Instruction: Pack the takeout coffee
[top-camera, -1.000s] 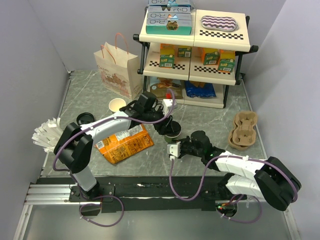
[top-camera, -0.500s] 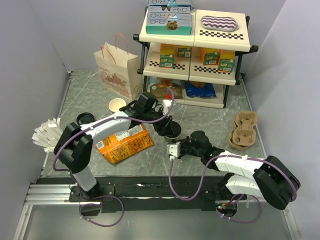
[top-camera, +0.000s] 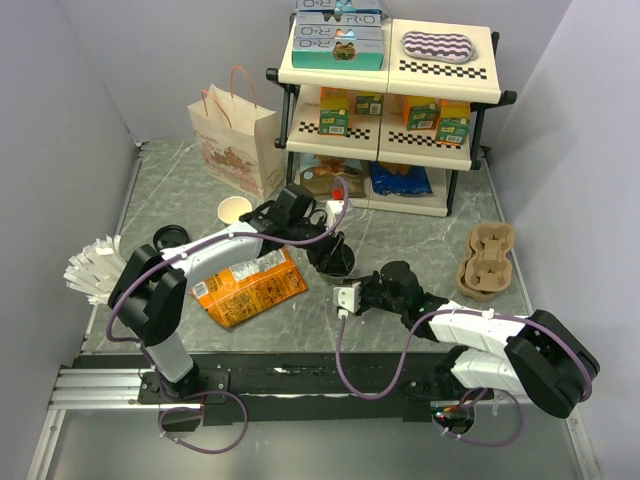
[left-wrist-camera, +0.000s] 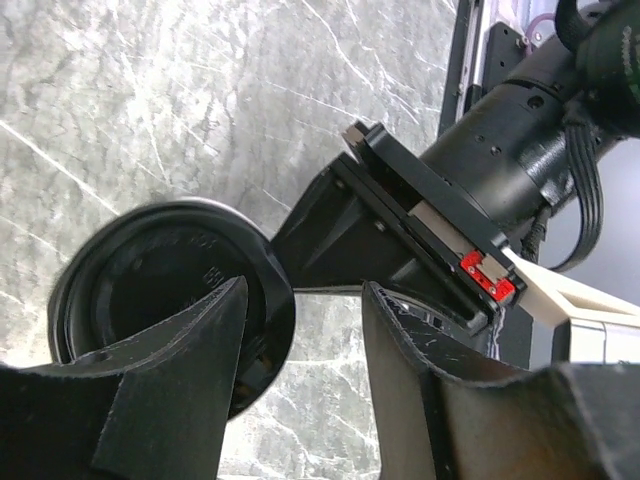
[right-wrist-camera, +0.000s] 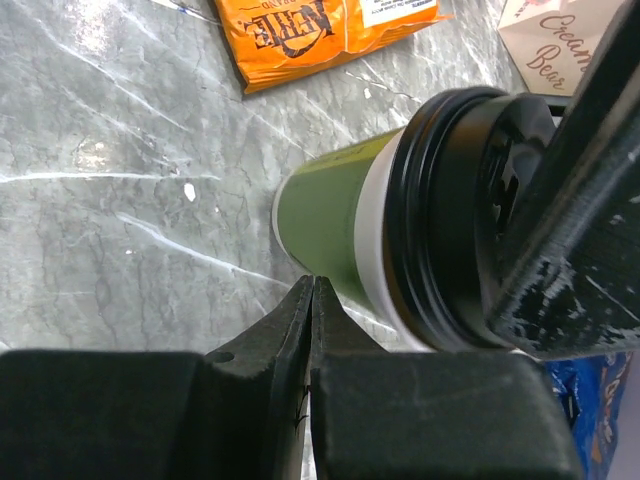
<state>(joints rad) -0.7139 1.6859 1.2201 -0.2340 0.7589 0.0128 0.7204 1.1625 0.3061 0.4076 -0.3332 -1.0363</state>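
One step in hand, prob. grasp: left hand (left-wrist-camera: 305, 290) half-wide over takeout coffee (right-wrist-camera: 340, 215), mid bench (top-camera: 420, 235); right hand (right-wrist-camera: 312, 288) pinched shut, empty. Next: drop, close, carry to paper bag (top-camera: 237, 150).

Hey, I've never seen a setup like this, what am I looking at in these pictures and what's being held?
Two robot arms are bolted to a grey marble-look table. One picture looks down from above; the other two come from wrist cameras. On the table are a small dark green paper cup with a black lid, an orange snack bag and a pale paper bag with pink handles. The left end effector is open at the cup's lid; the right end effector is shut near the cup, holding nothing.
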